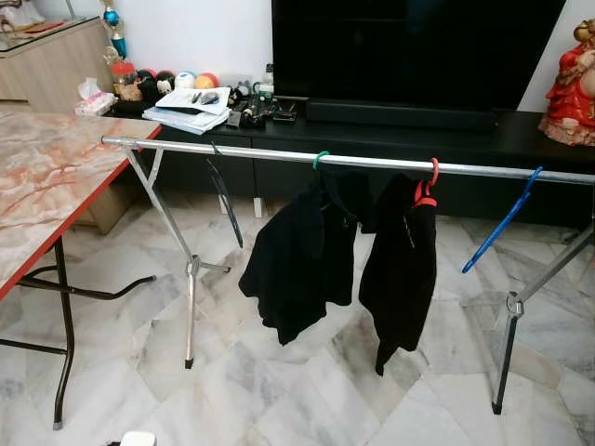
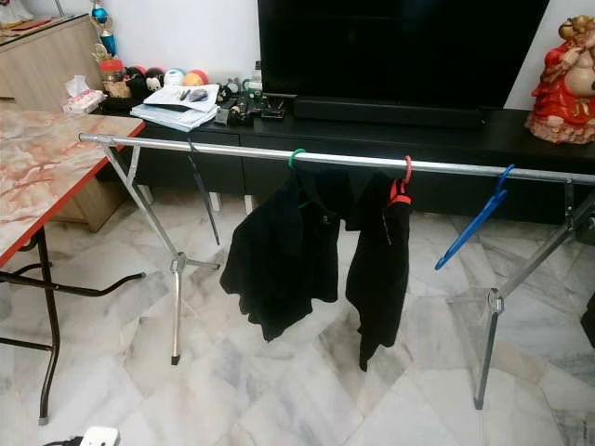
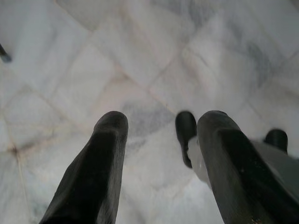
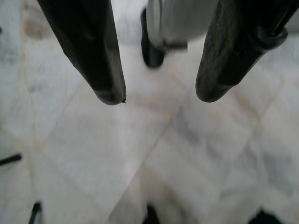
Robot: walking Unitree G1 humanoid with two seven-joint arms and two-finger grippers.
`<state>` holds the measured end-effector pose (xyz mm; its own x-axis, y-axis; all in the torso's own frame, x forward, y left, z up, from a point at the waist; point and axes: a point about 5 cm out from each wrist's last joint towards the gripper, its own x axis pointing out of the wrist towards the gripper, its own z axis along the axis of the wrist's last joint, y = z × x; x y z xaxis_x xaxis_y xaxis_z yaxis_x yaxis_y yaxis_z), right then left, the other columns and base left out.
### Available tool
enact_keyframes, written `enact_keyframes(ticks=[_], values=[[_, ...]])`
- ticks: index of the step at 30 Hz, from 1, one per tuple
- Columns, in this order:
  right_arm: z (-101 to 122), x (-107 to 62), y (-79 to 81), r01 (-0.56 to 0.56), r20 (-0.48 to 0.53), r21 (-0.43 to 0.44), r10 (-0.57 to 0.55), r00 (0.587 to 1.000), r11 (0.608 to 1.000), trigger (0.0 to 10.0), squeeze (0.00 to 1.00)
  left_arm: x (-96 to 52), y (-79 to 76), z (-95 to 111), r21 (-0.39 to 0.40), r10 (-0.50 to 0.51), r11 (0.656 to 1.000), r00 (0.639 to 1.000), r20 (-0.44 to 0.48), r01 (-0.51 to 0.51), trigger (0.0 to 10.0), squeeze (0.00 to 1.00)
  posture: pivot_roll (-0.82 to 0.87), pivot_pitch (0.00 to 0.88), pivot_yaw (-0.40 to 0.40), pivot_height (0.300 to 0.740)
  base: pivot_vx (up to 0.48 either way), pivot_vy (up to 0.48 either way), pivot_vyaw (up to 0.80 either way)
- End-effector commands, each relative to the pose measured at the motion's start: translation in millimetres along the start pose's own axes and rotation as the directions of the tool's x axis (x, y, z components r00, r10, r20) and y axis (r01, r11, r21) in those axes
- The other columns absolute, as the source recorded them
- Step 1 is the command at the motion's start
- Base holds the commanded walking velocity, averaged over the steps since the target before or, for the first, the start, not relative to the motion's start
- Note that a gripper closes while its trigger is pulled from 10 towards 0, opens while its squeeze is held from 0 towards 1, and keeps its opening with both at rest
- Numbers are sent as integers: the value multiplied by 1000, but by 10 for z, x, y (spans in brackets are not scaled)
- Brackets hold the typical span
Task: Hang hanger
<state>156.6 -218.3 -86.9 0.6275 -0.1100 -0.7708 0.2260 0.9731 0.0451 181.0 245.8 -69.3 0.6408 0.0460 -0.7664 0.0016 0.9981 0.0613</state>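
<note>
A silver clothes rail [image 1: 279, 155] spans the room on folding legs. On it hang a bare black hanger [image 1: 223, 190] at the left, a green hanger [image 1: 320, 159] with a black garment [image 1: 297, 260], a red hanger [image 1: 428, 186] with another black garment [image 1: 402, 265], and a bare blue hanger [image 1: 502, 223] at the right. My left gripper [image 3: 161, 123] is open over the marble floor, holding nothing. My right gripper [image 4: 159, 93] is also open and empty, pointing down at the floor.
A marble-topped folding table [image 1: 46, 186] stands at the left. Behind the rail is a low black TV cabinet [image 1: 390, 139] with papers, clutter and a large dark screen [image 1: 409, 46]. A red figurine [image 1: 572, 79] sits at the right. White marble floor [image 1: 307, 390] lies in front.
</note>
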Motion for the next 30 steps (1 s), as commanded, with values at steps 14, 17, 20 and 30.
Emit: enact_keyframes(ticks=[14, 17, 20, 30], values=[[69, 9, 48, -29, 54, -2, 29, 998, 1000, 10000, 0, -14, -22, -62, -1, -9, 1000, 1000, -8, 9, 10000, 0, -18, 29, 22, 740, 0, 0, 0], [43, 7, 67, -37, 41, -2, 37, 998, 999, 10000, 0, -15, -26, -69, -9, -14, 1000, 1000, -8, 14, 10000, 0, -17, 25, 22, 740, 0, 0, 0], [25, 6, 78, -44, 31, -3, 44, 999, 999, 10000, 0, -15, -31, -81, -9, -18, 1000, 1000, -20, 18, 10000, 0, -16, 23, 20, 740, 0, 0, 0], [-17, -2, 50, -30, 2, -2, 30, 1000, 1000, 10000, 0, -12, -35, -76, -27, -28, 999, 999, -22, 27, 10000, 0, -13, 39, 14, 740, 194, 0, 0]])
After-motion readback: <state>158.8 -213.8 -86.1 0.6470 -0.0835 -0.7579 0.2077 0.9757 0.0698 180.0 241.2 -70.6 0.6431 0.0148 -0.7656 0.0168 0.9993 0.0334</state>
